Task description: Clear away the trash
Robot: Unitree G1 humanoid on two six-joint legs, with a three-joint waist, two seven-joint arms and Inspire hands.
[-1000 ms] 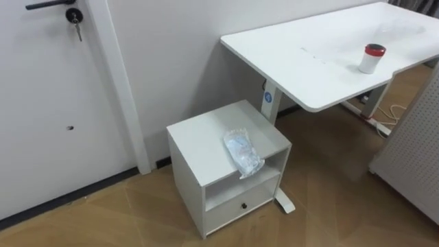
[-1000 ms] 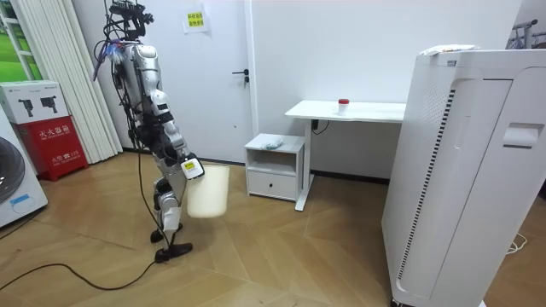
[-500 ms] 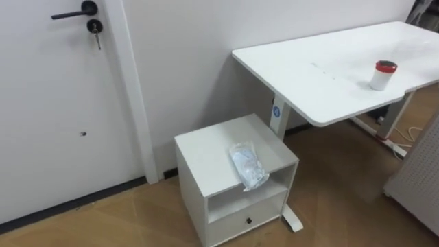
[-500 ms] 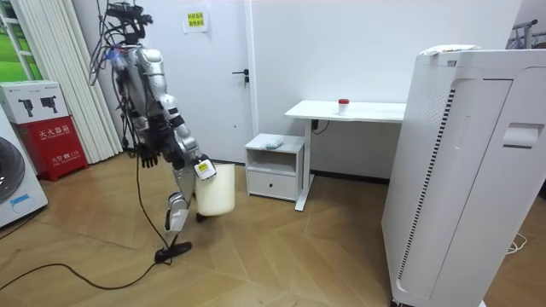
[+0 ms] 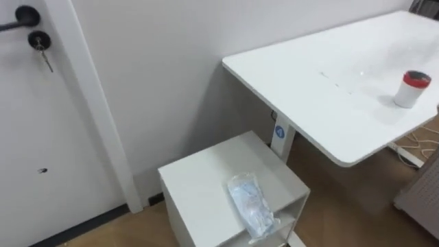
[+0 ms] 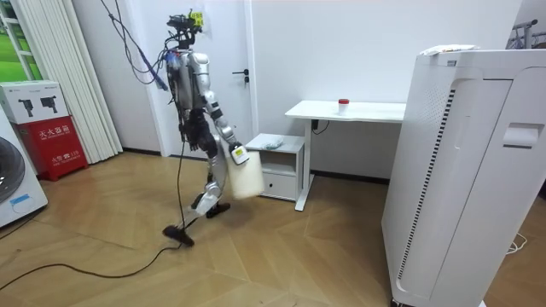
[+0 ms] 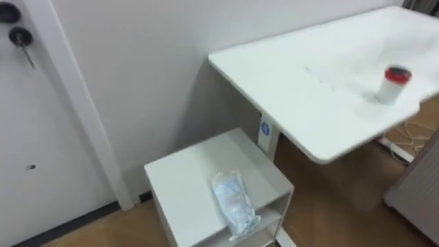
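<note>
Approach step, before any grasp. The garbage, a crumpled clear plastic bag (image 5: 252,204), lies on top of the low white cabinet (image 5: 195,189). It sits toward the side nearest the worktop (image 5: 322,75), with one end at the cabinet's front edge. A red-capped white cup (image 5: 412,89) stands well apart on the worktop, and a door (image 5: 34,137) is on the robot's left.

In the room view the robot stands mid-stride on the wooden floor, just short of the cabinet and facing it. A white bin (image 6: 246,179) hangs at one hand (image 6: 238,153). This is the right hand, and its fingers are clamped on the bin.

We judge the task barely begun, since the bag lies untouched. In our reading, the next move calls for closing the gap and halting square to the cabinet. The free hand would then come down over the bag with fingers spread. The thin film will likely crumple and slide, so a pinch from above seems safer than a sideways sweep.
</note>
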